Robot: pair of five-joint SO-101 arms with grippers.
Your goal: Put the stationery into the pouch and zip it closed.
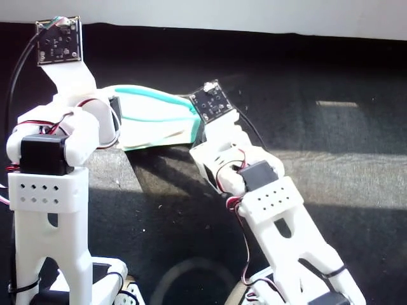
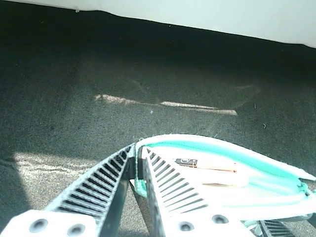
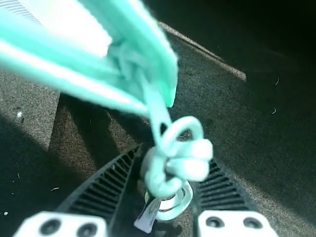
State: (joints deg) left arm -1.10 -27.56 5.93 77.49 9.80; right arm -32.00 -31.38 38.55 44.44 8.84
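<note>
A white pouch (image 1: 152, 117) with a teal zipper band stretches between the two arms. My left gripper (image 2: 137, 154) is shut on one end of the pouch (image 2: 256, 195). Its mouth gapes open in the left wrist view, and a pink-orange pen (image 2: 210, 165) lies inside. At the other end, my right gripper (image 3: 170, 170) is shut on the teal zipper pull cord (image 3: 173, 153), with a small ring (image 3: 173, 200) hanging below the knot. In the high view the left gripper (image 1: 116, 114) and right gripper (image 1: 196, 132) sit at opposite ends of the pouch.
A dark felt mat (image 1: 331, 165) covers the table, with bright sun patches and deep shadows. A white wall edge (image 2: 197, 17) runs along the far side. Open mat lies to the right of the arms.
</note>
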